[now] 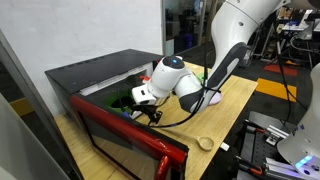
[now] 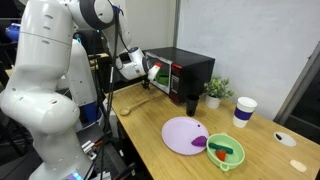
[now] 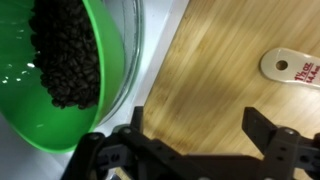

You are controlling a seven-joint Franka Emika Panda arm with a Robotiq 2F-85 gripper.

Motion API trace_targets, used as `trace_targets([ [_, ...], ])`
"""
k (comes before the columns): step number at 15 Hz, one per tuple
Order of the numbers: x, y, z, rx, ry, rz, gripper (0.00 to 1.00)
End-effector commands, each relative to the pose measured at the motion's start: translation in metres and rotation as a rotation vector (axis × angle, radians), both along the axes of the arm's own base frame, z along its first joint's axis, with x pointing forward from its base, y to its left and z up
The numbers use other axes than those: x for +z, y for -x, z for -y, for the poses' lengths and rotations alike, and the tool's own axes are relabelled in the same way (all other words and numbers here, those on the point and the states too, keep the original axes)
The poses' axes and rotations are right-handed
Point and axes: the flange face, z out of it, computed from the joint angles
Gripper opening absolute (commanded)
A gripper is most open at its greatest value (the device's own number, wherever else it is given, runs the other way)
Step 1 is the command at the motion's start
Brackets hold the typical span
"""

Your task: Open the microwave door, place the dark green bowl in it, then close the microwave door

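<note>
Progress looks well past the halfway mark. The microwave door (image 1: 130, 135) stands swung out from the microwave (image 1: 100, 68). The dark green bowl (image 3: 50, 115) sits inside on the glass turntable (image 3: 136, 40). Opening and placing therefore appear done, and what is left, as I judge it, is only to swing the door shut.

The microwave occupies the end of the tabletop (image 3: 220, 60) that meets the wall. The bowl rests just inside its opening, near the wooden surface in the wrist view.

The gripper (image 3: 198, 130) hovers outside the opening, above the strip of tabletop in front of the oven. Its jaws are spread wide with nothing between them, and the bowl lies off to one side of them, untouched.

Being round, the bowl has no long axis. It stands upright, mouth up, and holds a heap of small dark pieces that look like beans. The door is the part with a clear long axis. It is a wide panel with its long side level, jutting out from the oven's front at a broad angle. Its free end reaches toward the tabletop's edge in an exterior view.
</note>
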Motion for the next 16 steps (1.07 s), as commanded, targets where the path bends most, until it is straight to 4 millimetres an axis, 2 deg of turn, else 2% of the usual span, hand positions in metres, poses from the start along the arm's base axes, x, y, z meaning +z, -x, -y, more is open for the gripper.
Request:
trace_targets([
  [1,-0.003,0.010,0.000,0.021,0.003,-0.009,1.00],
  [4,-0.001,0.025,-0.006,0.039,0.002,-0.053,1.00],
  [8,0.015,0.039,-0.008,0.054,-0.038,-0.119,1.00],
  [13,0.059,0.033,0.006,0.032,-0.067,-0.240,1.00],
  [16,0.088,0.030,0.021,0.033,-0.086,-0.325,1.00],
])
